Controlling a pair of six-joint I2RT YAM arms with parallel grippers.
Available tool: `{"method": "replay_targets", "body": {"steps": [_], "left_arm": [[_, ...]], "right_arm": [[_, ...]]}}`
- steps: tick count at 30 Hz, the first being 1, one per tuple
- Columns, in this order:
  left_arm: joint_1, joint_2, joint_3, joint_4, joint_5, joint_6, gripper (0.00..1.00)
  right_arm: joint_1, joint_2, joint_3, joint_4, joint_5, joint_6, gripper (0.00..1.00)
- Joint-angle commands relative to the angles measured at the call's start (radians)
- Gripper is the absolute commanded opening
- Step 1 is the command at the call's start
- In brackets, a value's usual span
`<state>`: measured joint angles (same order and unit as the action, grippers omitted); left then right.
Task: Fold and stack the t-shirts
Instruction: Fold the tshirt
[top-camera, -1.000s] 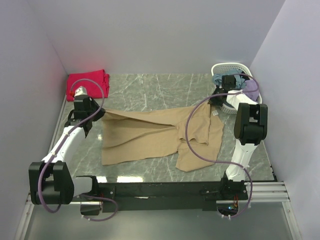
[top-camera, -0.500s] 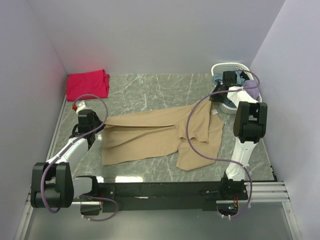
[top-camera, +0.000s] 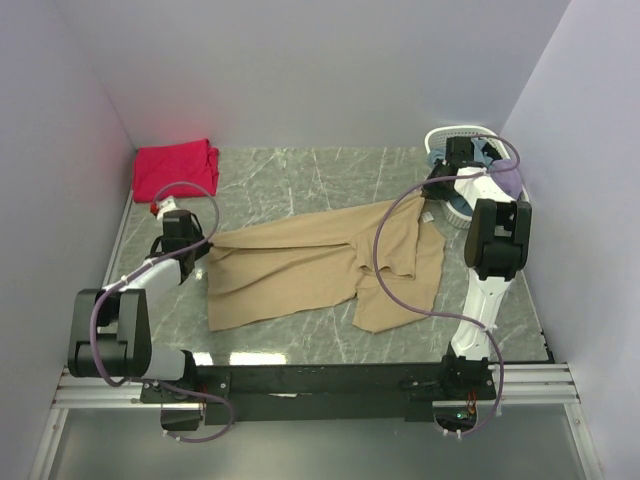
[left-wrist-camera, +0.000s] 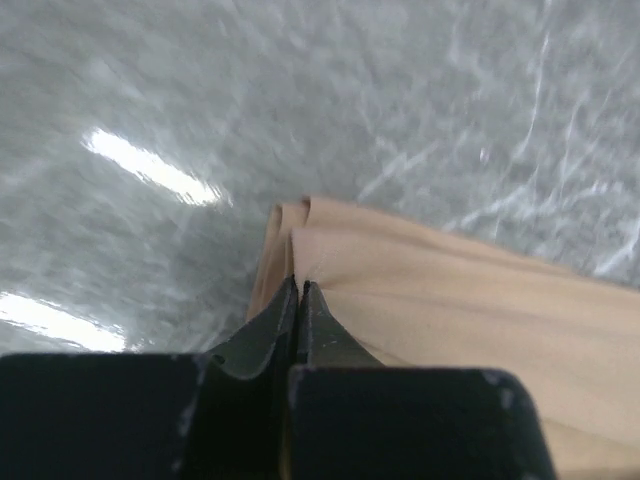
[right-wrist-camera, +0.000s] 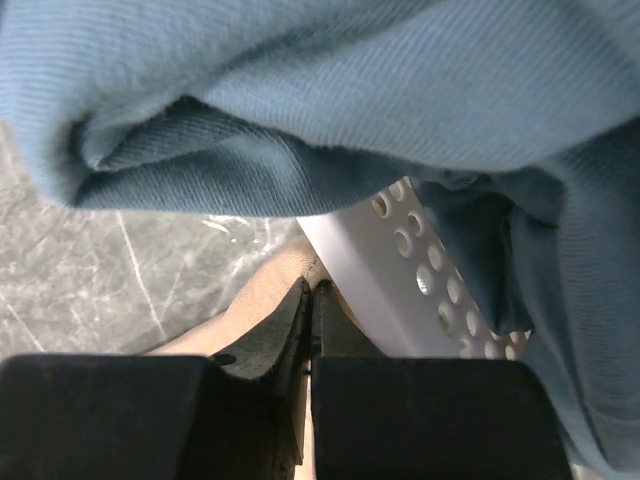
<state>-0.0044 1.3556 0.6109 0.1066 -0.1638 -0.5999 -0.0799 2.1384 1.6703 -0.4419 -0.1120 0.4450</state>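
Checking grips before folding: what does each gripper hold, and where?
Both are shut on the tan cloth t-shirt: the left gripper pinches its left edge, the right gripper its far right edge beside the white lattice basket.

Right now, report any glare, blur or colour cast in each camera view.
Left wrist: two white glare streaks lie on the grey marble tabletop, which is smeared by blur, while the tan cloth t-shirt looks sharper. Right wrist: the blue knit cloth is crisp, no glare. Top external: white glare on the tabletop's front edge, left of centre, sharp; the folded red-pink t-shirt tints the wall beside it pink.
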Motion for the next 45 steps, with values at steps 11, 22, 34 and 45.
{"method": "replay_targets", "body": {"steps": [11,22,34,45], "left_arm": [[0.000,-0.070,-0.086,-0.132,0.334,-0.064,0.08],[-0.006,-0.202,-0.091,-0.292,0.040,-0.126,0.94],[-0.008,-0.087,0.079,-0.121,0.256,-0.109,0.99],[-0.025,0.241,0.240,-0.050,0.452,-0.086,0.99]], "right_arm": [[-0.050,0.014,0.020,-0.007,0.081,-0.029,0.01],[-0.050,0.009,0.017,-0.011,0.023,-0.037,0.29],[-0.020,-0.161,-0.047,-0.020,-0.135,-0.084,0.38],[0.069,-0.115,-0.084,-0.046,-0.222,-0.089,0.38]]}}
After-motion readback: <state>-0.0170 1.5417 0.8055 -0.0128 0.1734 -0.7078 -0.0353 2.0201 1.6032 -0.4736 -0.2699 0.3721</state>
